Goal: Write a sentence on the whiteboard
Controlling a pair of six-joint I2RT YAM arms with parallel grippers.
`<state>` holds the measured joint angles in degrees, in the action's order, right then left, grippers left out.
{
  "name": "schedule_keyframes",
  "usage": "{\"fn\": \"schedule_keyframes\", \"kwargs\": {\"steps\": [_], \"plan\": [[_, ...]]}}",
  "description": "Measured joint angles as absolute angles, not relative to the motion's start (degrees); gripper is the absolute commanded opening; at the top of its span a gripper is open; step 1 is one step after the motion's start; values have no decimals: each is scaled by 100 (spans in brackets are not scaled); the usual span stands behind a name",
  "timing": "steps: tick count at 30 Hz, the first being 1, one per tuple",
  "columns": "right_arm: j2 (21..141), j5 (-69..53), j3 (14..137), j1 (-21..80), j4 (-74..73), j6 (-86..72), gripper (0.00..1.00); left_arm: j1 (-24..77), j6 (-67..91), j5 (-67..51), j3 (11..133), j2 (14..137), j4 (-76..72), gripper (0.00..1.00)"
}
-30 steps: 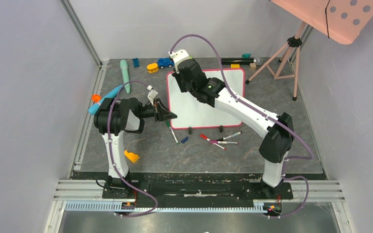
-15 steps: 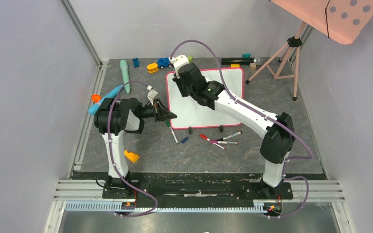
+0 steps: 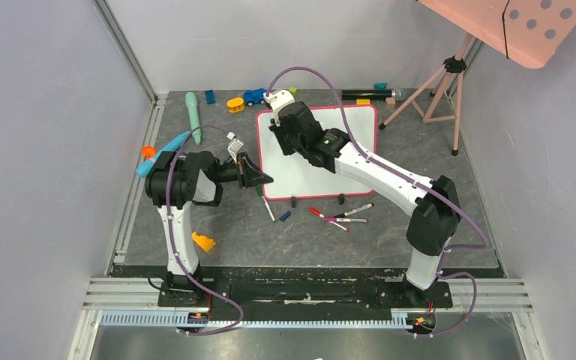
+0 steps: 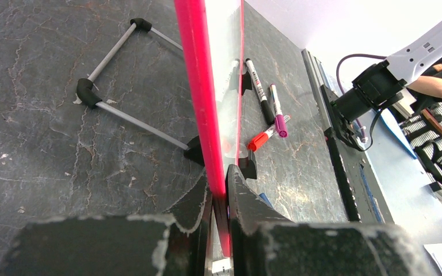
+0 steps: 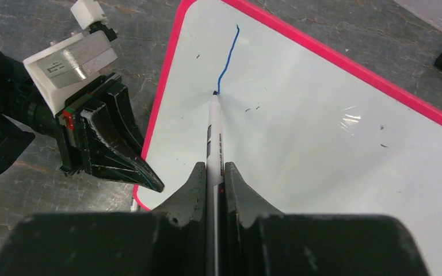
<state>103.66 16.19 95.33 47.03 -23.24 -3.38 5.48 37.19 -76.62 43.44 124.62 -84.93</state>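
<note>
The whiteboard, white with a pink-red frame, stands tilted on black clip feet mid-table. My left gripper is shut on its left frame edge, one jaw on either side of the edge, the gripper low in its own view. My right gripper hovers over the board's upper left, shut on a white marker. The marker's tip touches the board at the lower end of a thin blue stroke. Of the sentence, only this stroke shows.
Loose markers and a blue cap lie in front of the board, with a red-capped one near its foot. An orange wedge sits front left, toys along the back, and a tripod with a salmon dotted panel back right.
My right gripper with the marker has slid a little toward the near side along the board's left part. The left gripper has stayed clamped in place.
</note>
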Motion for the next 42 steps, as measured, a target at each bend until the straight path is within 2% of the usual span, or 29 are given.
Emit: {"fn": "schedule_keyframes", "kwargs": {"steps": [9,42], "plan": [[10230,1380,9675,4668,-2296,-340,0,548,3717,-7679,4346,12462,-8503,2],[10506,1712,10145,4504,-2368,-342,0,548,3719,-7682,4346,12462,-8501,2]]}}
